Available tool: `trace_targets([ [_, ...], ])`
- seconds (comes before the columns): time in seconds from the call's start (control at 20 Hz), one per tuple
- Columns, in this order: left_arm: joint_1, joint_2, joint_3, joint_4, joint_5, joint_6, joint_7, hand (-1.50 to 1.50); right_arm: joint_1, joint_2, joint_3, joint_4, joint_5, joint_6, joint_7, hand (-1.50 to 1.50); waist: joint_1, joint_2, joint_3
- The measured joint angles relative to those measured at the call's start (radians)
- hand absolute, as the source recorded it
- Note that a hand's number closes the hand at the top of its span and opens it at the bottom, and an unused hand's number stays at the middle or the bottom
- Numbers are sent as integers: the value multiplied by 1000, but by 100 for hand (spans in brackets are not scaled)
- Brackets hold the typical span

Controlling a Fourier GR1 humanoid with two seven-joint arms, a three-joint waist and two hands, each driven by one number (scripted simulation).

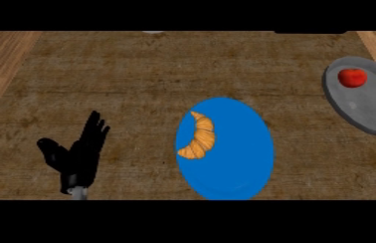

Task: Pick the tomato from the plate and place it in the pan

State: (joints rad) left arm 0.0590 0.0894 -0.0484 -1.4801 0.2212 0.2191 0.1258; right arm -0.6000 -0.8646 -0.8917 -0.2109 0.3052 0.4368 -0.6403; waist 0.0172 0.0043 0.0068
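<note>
Head view: found the small round red tomato (pixel 352 77) at the far right of the frame, upper part, already lying inside the shallow grey metal pan (pixel 351 107) cut off by the right edge. Judged the placing done, then, with no hand near the pan and nothing left but perhaps a retreat. Saw the glossy blue oval plate (pixel 238 167) at lower centre, bare of tomato, carrying only a golden-brown curved croissant (pixel 199 138) on its left half. Noted the black left hand (pixel 77 155) at lower left, resting, fingers straight and pointing up, thumb spread to the side, holding nothing and well apart from the plate. Could not find the right hand anywhere. Spotted nothing between plate and pan on the brown rough-textured counter (pixel 132 72); only a pale sliver at the top edge, too small to name.
</note>
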Motion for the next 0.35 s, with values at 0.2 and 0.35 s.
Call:
trace_targets([
  [0.2,3,-1,10,6,0,-5,-5,0,44,-5,13,-30,-37,16,8,-150,-6,-4,-1],
  [0.35,9,0,14,-7,1,-9,4,0,79,4,24,-45,-60,9,7,-150,-8,-5,-2],
])
